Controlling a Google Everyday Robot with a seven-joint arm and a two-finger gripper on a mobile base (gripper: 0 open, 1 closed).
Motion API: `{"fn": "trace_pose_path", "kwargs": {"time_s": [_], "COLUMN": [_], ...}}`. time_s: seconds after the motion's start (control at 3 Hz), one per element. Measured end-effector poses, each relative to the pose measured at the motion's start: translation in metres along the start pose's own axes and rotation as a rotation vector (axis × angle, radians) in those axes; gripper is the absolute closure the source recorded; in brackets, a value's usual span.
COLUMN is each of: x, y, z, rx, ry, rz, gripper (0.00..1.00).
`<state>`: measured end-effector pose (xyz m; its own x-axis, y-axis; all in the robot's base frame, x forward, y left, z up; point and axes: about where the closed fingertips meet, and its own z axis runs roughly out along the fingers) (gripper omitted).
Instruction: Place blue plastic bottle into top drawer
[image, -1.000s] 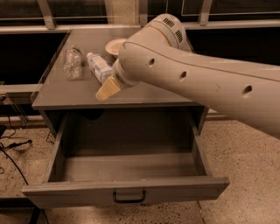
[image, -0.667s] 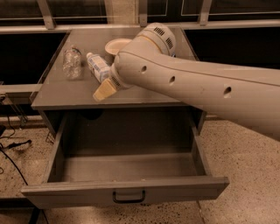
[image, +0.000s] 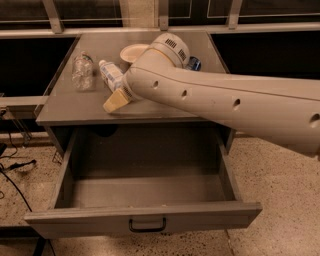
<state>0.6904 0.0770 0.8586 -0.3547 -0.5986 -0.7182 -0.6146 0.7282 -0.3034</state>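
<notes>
The blue plastic bottle (image: 110, 75) lies on the grey cabinet top, white cap pointing to the back left, pale blue label round its middle. Its near end is hidden behind my arm. My gripper (image: 117, 100) sits low over the cabinet top right at the bottle's near end, mostly hidden by the cream wrist. The top drawer (image: 142, 222) stands pulled wide open below, with a black handle at the centre of its front panel. Its inside looks bare.
A wrinkled clear bottle (image: 82, 71) stands at the left of the cabinet top (image: 70, 107). A pale bowl (image: 133, 52) and a blue can (image: 194, 63) sit at the back, partly behind my arm. Cables (image: 12, 167) lie on the floor at left.
My arm has swung a little to the left over the cabinet top, and the gripper has shifted slightly left beside the bottle. The bottle and the drawer have not moved.
</notes>
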Motion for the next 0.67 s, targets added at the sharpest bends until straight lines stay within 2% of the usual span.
{"fn": "trace_pose_path", "kwargs": {"time_s": [0.67], "x": [-0.015], "y": [-0.011], "z": [0.022], "rx": [0.038], "ry": [-0.015], "rz": [0.04], "gripper": [0.0]}}
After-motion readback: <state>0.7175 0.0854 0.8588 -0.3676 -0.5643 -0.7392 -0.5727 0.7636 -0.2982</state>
